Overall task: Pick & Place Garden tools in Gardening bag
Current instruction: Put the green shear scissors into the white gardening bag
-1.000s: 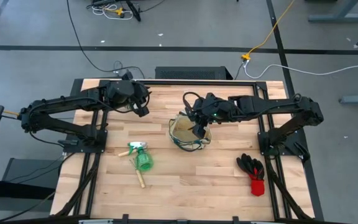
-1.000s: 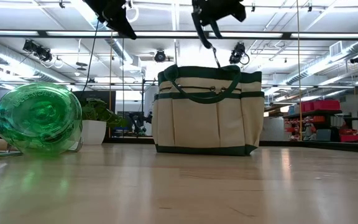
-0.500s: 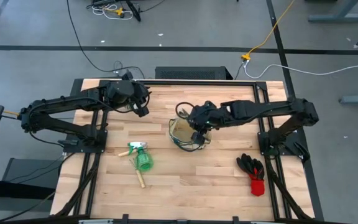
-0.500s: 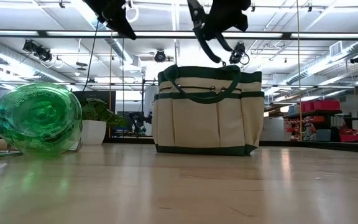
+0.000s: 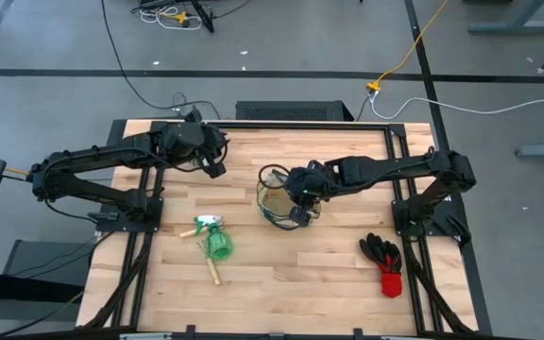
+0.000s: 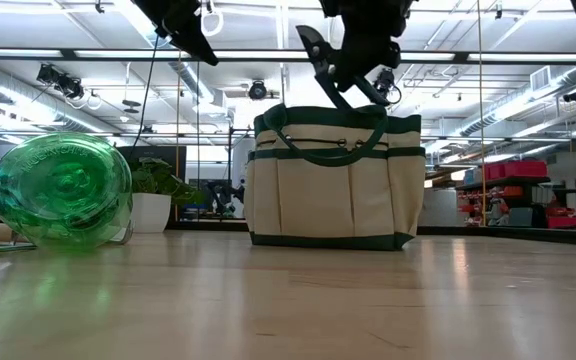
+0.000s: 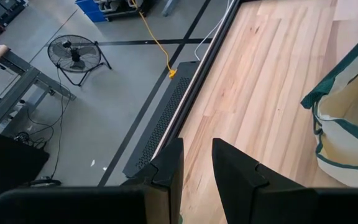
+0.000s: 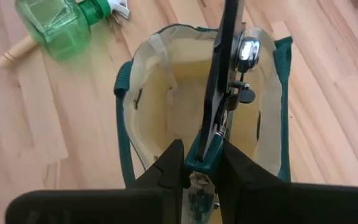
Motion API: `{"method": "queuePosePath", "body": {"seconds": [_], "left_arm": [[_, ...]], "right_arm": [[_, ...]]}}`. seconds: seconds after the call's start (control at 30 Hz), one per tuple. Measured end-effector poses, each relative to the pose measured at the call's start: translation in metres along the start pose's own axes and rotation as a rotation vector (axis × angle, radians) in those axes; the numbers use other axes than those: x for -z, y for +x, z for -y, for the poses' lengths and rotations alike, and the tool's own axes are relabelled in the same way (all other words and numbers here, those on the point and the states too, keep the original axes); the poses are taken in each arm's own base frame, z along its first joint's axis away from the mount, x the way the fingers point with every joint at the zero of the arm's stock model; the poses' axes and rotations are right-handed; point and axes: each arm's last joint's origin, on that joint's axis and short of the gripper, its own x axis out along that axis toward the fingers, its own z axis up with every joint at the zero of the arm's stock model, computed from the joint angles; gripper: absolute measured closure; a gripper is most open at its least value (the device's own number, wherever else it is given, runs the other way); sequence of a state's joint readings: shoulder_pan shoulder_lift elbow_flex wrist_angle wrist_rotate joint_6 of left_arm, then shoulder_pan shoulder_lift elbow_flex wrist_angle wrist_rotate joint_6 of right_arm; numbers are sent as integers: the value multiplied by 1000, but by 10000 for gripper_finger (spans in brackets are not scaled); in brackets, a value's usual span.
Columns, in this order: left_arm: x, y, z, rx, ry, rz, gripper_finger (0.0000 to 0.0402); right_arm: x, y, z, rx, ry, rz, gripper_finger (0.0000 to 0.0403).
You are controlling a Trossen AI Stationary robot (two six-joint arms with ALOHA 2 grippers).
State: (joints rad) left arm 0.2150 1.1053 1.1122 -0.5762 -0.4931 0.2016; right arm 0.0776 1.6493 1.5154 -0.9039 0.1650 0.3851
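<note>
Moved since the earlier frame: right gripper (image 8: 199, 163), now directly over the bag (image 5: 274, 200) mouth, jaws clamped on the shears (image 8: 224, 93), dark blades, green grip, silver pivot. Bag: cream fabric, dark green trim, upright. Green bottle (image 5: 218, 244) and gloves (image 5: 383, 255) flank the bag. Left gripper (image 7: 196, 163) waits well apart, fingers slightly parted, empty.

A grey concrete floor (image 5: 281, 42) surrounded the wooden desk (image 5: 281, 274), with cables (image 5: 126, 71) trailing across it. A floor fan (image 7: 73, 53) stood nearby; ceiling lights (image 6: 148, 20) shone overhead.
</note>
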Motion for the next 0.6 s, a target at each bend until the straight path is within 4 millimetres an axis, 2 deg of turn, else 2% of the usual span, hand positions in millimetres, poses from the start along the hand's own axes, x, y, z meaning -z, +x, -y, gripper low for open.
{"method": "queuePosePath", "body": {"seconds": [0.13, 0.43, 0.6], "left_arm": [[0, 0, 0, 1, 1, -2, 310], [1, 0, 0, 1, 3, -5, 310], [0, 0, 0, 1, 2, -4, 310]], "right_arm": [[1, 4, 0, 10, -2, -7, 352], [25, 41, 13, -16, 65, -97, 352], [25, 42, 16, -43, 71, -111, 352]]}}
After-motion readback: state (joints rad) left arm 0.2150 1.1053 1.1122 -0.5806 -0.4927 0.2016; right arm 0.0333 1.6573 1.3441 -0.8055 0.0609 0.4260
